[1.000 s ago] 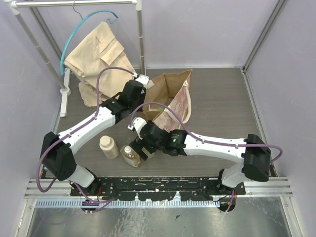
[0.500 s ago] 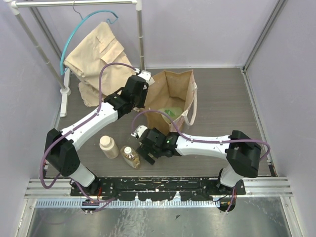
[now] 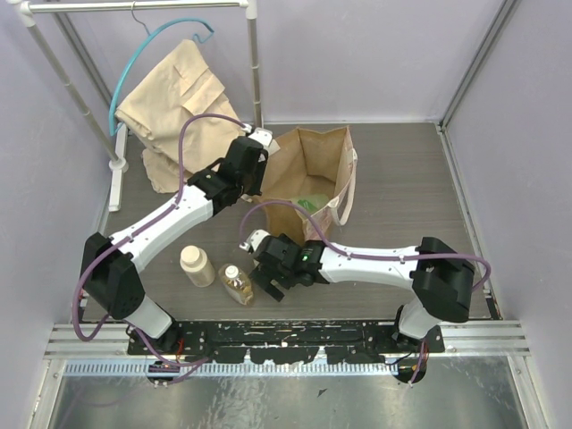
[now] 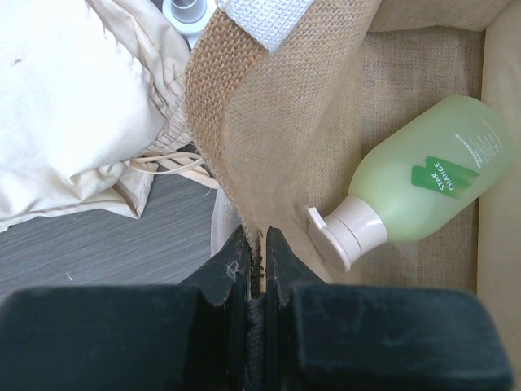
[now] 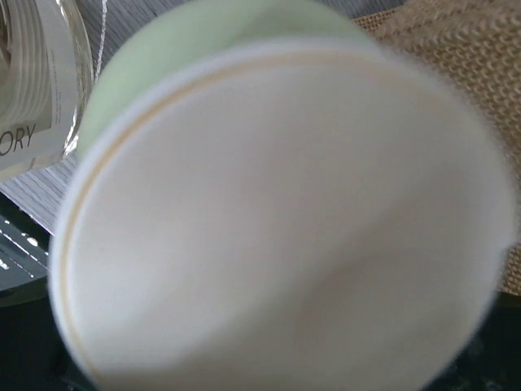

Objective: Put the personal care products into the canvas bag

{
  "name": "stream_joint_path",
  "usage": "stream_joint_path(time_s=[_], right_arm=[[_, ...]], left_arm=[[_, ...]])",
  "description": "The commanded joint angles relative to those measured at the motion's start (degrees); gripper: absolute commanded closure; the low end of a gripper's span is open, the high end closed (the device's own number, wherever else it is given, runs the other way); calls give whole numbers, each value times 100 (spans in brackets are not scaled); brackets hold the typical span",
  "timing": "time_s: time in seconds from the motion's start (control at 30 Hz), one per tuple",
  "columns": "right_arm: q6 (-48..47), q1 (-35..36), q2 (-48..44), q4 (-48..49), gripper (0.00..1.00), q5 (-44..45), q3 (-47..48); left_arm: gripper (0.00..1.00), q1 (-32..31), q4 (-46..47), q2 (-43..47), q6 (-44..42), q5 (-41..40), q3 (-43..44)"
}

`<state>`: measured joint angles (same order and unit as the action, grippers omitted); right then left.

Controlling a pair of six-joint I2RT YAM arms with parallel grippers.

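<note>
Left claw (image 4: 254,244) pinching canvas bag (image 4: 277,130) rim, right claw (image 3: 268,284) straddling cream-topped bottle (image 5: 277,220)

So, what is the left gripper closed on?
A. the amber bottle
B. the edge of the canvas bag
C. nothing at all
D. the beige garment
B: in the left wrist view, the left gripper has its jaws pinched together on the woven edge of the canvas bag.
</note>
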<state>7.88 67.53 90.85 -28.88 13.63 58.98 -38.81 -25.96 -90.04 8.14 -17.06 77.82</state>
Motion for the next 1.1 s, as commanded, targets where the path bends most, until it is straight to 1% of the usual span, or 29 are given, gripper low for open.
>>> stream_joint_path(time_s=[0.0, 0.17, 0.27, 0.43, 0.63, 0.77, 1.07], right_arm=[[161, -29, -499, -91, 0, 0, 207], [231, -29, -934, -161, 0, -54, 274], [158, -27, -1037, -84, 0, -44, 289], [-16, -38, -705, -3, 0, -53, 427], [-246, -46, -401, 334, 0, -58, 482], [-406, -86, -343, 584, 0, -48, 458], [-503, -110, -318, 729, 0, -17, 545]], left_arm=[[100, 4, 65, 202, 3, -32, -75], [100, -3, 46, 225, 9, -52, -74], [100, 0, 47, 232, 5, -59, -62], [100, 1, 29, 241, 35, -61, -46], [100, 1, -23, 267, -21, -117, -21], [100, -2, -18, 281, -25, -112, -28], [100, 3, 11, 252, -15, -118, -79]])
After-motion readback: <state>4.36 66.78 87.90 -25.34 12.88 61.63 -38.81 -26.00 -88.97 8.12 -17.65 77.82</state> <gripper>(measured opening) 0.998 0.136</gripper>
